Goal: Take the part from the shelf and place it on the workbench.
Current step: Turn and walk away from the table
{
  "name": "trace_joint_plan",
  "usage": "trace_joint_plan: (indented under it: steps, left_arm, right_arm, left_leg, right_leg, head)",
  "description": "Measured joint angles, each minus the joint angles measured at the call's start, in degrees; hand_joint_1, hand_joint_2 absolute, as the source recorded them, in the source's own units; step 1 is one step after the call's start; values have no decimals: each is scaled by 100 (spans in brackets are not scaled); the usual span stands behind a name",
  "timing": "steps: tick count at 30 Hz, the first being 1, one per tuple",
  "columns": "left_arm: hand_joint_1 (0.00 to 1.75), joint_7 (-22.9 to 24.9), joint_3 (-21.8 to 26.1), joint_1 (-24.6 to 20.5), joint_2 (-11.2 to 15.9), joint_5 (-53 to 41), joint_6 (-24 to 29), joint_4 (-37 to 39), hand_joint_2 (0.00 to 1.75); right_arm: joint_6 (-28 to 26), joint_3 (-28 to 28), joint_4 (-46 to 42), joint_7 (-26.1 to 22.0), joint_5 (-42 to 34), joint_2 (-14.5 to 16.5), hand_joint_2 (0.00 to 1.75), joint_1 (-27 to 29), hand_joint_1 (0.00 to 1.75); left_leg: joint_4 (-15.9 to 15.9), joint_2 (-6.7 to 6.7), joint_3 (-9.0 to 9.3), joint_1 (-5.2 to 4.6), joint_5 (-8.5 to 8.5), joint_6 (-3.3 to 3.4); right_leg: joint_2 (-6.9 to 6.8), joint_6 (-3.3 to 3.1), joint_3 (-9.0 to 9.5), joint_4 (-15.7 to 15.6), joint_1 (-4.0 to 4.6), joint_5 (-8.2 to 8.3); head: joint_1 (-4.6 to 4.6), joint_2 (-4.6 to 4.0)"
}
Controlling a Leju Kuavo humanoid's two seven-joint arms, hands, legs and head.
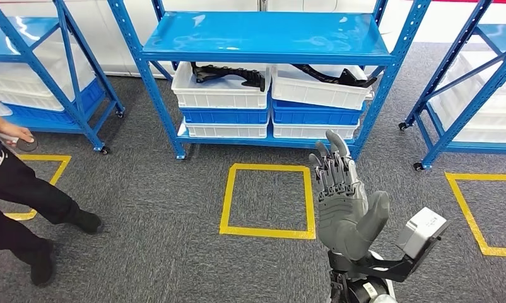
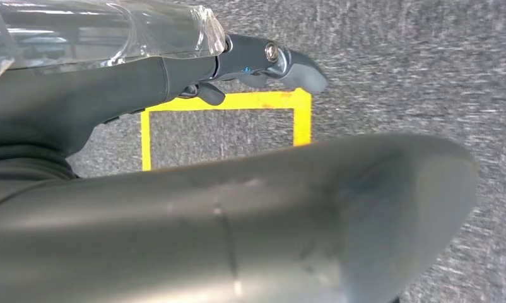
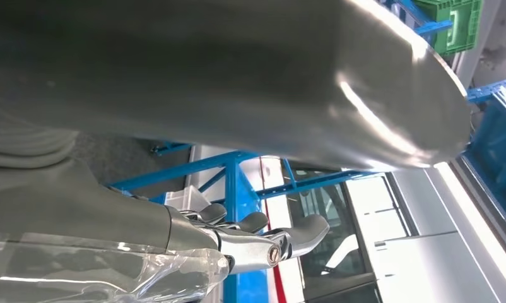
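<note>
Two black parts lie in white bins on the middle blue shelf (image 1: pixel 263 35): one part (image 1: pixel 228 74) in the left bin (image 1: pixel 219 95), another part (image 1: pixel 335 76) in the right bin (image 1: pixel 320 95). My right hand (image 1: pixel 345 202) is raised in front of the shelf's right post, fingers straight and apart, holding nothing, short of the bins. In the right wrist view that right hand (image 3: pixel 206 76) has its fingers (image 3: pixel 263 243) stretched toward the blue rack. My left hand (image 2: pixel 238 221) hangs over the grey carpet with its fingers (image 2: pixel 263 60) extended and nothing in it.
A yellow taped square (image 1: pixel 267 199) marks the carpet in front of the shelf, and the same kind of yellow square (image 2: pixel 225 101) lies below my left hand. A person (image 1: pixel 23 189) in dark clothes stands at the left. More blue racks stand at the left (image 1: pixel 42 76) and right (image 1: pixel 477 95).
</note>
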Motion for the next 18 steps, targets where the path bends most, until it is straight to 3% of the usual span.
trace_joint_plan:
  steps: [3,4,5,6,8,9,10,13,15,16,18]
  left_arm:
    - [0,-13,0,-4,-3,3,-38,0,0]
    - [0,-18,0,7,-3,5,-44,0,0]
    - [0,-25,0,18,-2,6,-48,0,0]
    - [0,-33,0,24,-2,7,-51,0,0]
    - [0,-51,0,34,-1,13,-58,0,0]
    - [0,-58,0,37,-2,16,-63,0,0]
    - [0,-63,0,41,-2,21,-67,0,0]
    - [0,-74,1,41,-1,23,-71,0,0]
    - [0,-80,2,31,1,23,-72,0,0]
    - [0,-80,2,27,2,24,-73,0,0]
    - [0,-80,2,32,-1,25,-79,0,0]
  right_arm:
    - [-1,0,-1,-8,-8,1,0,6,0]
    - [-2,0,-1,-9,-9,1,0,10,0]
    - [-2,0,-1,-10,-12,1,0,13,0]
    - [-2,0,-1,-11,-15,2,0,14,0]
    - [-2,0,1,-13,-21,4,0,15,0]
    - [-2,-1,2,-16,-22,5,0,16,0]
    - [-2,-2,3,-17,-24,5,0,18,0]
    - [-1,-4,3,-24,-22,5,0,11,0]
    - [-2,-10,4,-31,-21,4,0,1,0]
    - [-2,-13,4,-32,-22,3,0,2,0]
    - [-2,-15,4,-33,-22,3,0,7,0]
  left_leg:
    - [1052,28,-727,88,-401,-112]
    - [1170,32,-880,113,-454,-137]
    - [1073,36,-932,135,-396,-157]
    - [783,42,-891,152,-221,-175]
    - [-5,82,-710,159,359,-185]
    - [-265,102,-643,146,551,-159]
    - [-414,115,-603,129,672,-118]
    - [-503,101,-454,128,660,38]
    - [-530,91,-323,138,624,129]
    - [-536,91,-279,130,586,165]
    - [-539,83,-187,104,487,214]
  right_leg:
    - [-6,0,51,-1,-20,-90]
    - [1,15,91,-1,-35,-134]
    - [8,36,150,-1,-56,-186]
    - [13,63,225,-1,-79,-244]
    - [18,135,376,-5,-111,-372]
    - [21,180,430,-21,-115,-431]
    - [25,228,489,-42,-109,-464]
    - [22,333,566,38,-100,-421]
    - [9,340,321,525,-101,-438]
    - [4,336,79,904,-90,-534]
    - [5,326,-451,1530,-54,-901]
  head:
    - [-9,0]
    - [-9,0]
    - [-9,0]
    - [-9,0]
    - [-11,0]
    - [-11,0]
    - [-12,0]
    - [0,0]
    - [15,0]
    - [20,0]
    - [24,0]
